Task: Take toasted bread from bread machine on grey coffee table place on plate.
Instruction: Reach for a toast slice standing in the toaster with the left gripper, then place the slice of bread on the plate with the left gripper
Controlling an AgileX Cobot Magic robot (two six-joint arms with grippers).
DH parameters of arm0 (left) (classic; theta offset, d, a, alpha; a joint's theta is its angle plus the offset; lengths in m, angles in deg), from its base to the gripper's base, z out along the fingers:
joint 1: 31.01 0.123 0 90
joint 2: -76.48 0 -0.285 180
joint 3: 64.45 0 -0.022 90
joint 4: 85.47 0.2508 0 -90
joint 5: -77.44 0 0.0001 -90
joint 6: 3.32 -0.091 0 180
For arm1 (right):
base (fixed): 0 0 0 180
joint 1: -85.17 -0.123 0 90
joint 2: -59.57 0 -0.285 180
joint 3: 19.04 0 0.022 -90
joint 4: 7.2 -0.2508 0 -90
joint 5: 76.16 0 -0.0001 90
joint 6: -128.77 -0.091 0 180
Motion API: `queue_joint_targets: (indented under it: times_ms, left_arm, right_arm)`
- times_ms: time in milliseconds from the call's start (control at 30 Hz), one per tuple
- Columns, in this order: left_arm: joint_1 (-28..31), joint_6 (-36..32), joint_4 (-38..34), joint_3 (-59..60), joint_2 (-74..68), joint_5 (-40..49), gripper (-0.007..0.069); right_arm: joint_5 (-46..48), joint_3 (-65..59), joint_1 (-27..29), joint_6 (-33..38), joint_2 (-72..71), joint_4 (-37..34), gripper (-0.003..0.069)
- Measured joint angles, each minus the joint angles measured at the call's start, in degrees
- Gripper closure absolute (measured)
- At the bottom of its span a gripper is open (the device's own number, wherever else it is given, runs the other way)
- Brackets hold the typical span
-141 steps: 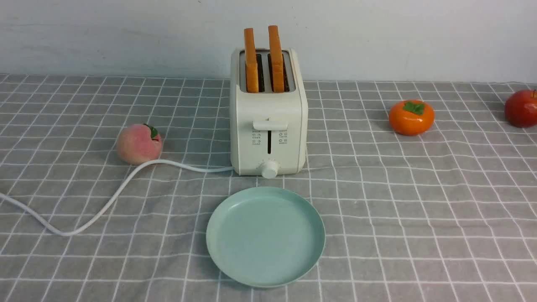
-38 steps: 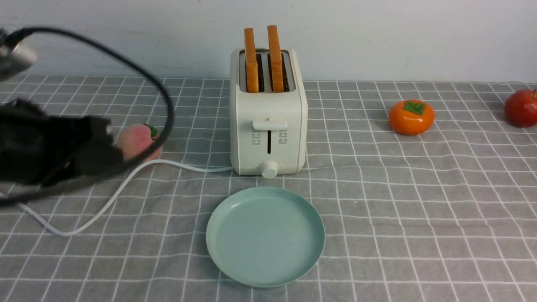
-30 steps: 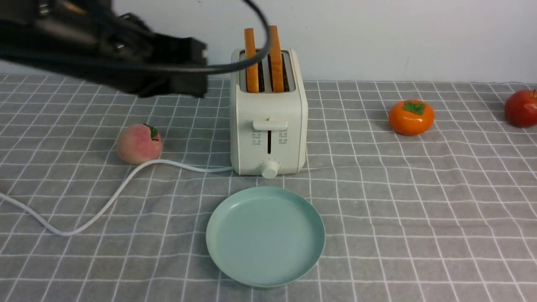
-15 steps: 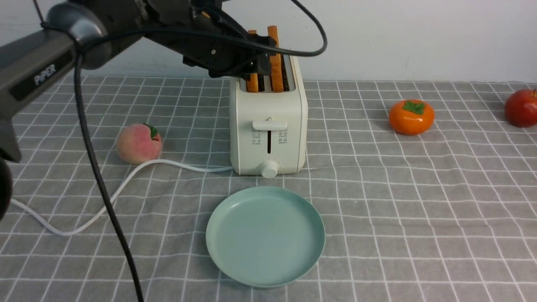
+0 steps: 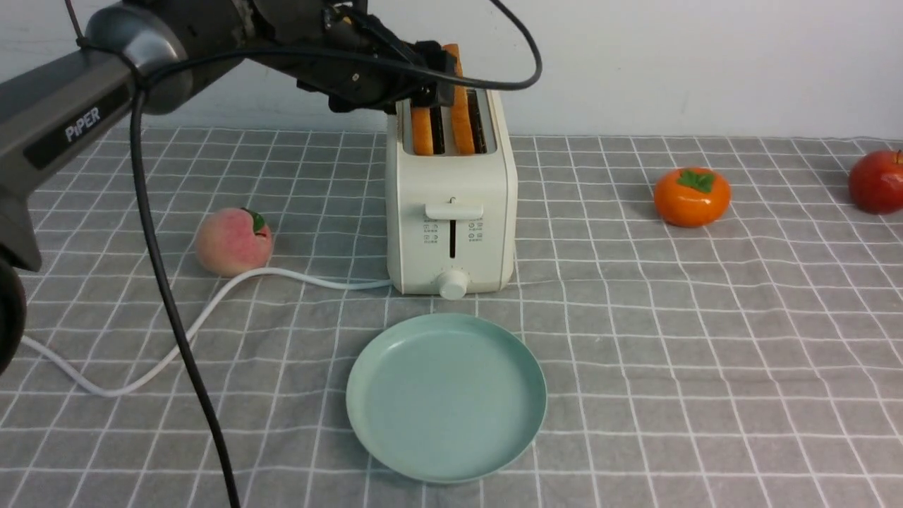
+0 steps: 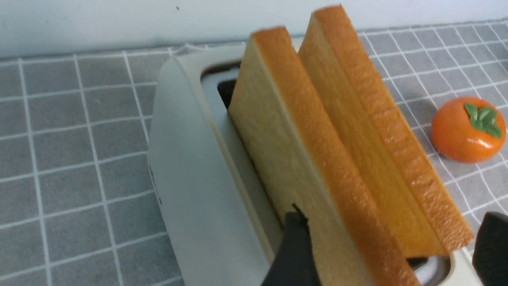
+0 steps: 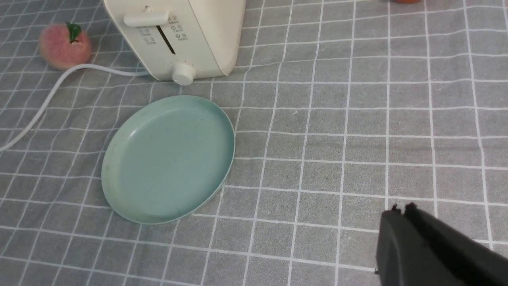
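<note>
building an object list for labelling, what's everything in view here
toasted bread: 2, golden, orange-brown crust, upright in the bread machine's slots
bread machine: 1, cream-white, mid-table
plate: 1, mint green, empty, in front of the bread machine
power cord: 1, white, trailing left
peach: 1, pink, left of the bread machine
persimmon: 1, orange, to its right
apple: 1, red, far right
grey coffee table: 1, grey, white grid
left fingers: 1 pair, black, open, straddling the bread
right fingers: 1 pair, black, shut, over the cloth
</note>
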Motion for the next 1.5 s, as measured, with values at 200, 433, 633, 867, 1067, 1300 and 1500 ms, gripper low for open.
queue_joint_targets:
  times_ms: [200,433,633,867,1067,1300,1500]
  left_arm:
    - [-0.1,0.0,0.3,-0.1,-2.4,-0.5,0.0097]
    - [-0.1,0.0,3.1,-0.1,-2.5,0.0,0.0484]
    - [-0.4,0.0,4.7,0.0,4.0,2.7,0.0533]
    - [1.5,3.2,4.3,0.4,22.6,20.9,0.0533]
    - [4.0,3.4,-0.7,17.2,33.3,25.1,0.0533]
    - [2.3,-13.7,-25.5,49.6,36.7,13.7,0.0533]
    - [-1.8,-38.5,-55.4,64.8,33.7,-4.2,0.0533]
  right_arm:
    - [-0.1,0.0,0.0,0.0,0.0,0.1,0.0655]
    - [-0.2,0.0,0.0,0.0,0.0,0.1,0.0651]
    - [-0.2,0.0,-0.2,0.0,0.0,0.1,0.0646]
    - [-0.5,0.0,-0.4,0.0,0.0,0.1,0.0645]
    - [-0.5,0.0,-0.4,0.0,0.0,0.1,0.0645]
    - [-0.6,0.0,-0.4,0.0,0.0,-0.1,0.0644]
    - [-0.7,0.0,-0.4,0.0,0.0,-0.1,0.0644]
